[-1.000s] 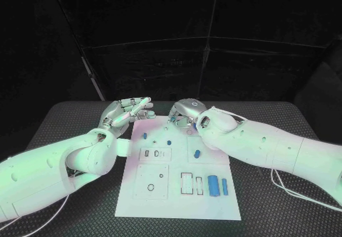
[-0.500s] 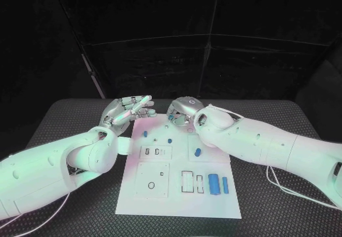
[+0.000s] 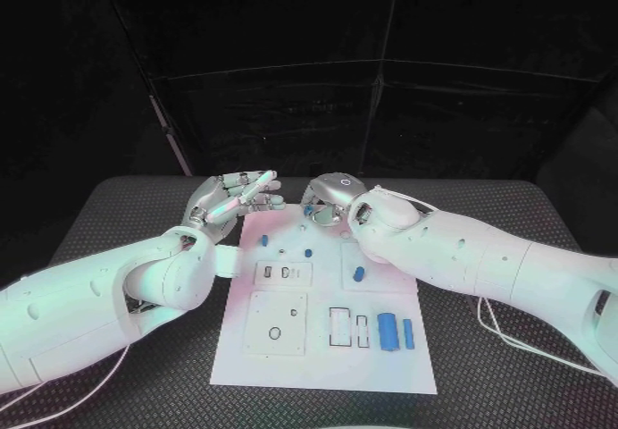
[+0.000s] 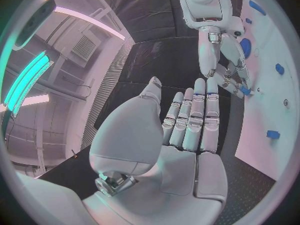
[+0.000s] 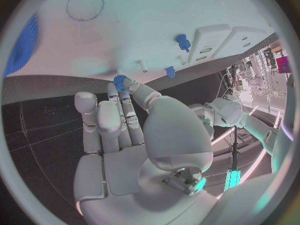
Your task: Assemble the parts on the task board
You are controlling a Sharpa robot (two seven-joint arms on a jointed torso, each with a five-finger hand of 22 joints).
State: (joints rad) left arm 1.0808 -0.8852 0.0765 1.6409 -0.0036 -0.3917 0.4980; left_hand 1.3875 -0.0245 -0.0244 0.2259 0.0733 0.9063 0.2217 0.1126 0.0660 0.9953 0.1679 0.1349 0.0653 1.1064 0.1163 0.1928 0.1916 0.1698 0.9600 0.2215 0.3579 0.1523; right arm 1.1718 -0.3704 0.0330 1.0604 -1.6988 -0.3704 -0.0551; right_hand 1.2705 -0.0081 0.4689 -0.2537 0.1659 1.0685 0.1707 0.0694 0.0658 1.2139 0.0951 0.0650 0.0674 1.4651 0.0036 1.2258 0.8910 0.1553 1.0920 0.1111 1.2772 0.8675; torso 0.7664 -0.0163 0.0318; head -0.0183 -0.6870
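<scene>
Tabletop is black w/ a ribbed mat texture; the task board, a flat white rectangular plate, lies in the middle. Nearest on the board: a fat blue cylinder and a thinner blue rod lying side by side next to outlined rectangular slots. Mid-board: a small blue piece by itself, then two smaller blue pegs nearer the far end.

Far end: right hand is curled down over the board's far edge. In the right wrist view a small blue toothed part, gear-like, sits at its fingertips, pinched there as far as I can tell. Left hand hovers just off the board's far left corner, fingers straight and together, palm bare, holding nothing.

Handling, judged: parts look like hard, smooth plastic, light, stiff, prob. slippery against metal fingers. Small ones want a fingertip pinch across the sides; the fat cylinder is best taken around its middle so it won't roll. Board looks rigid, unlikely to flex.
</scene>
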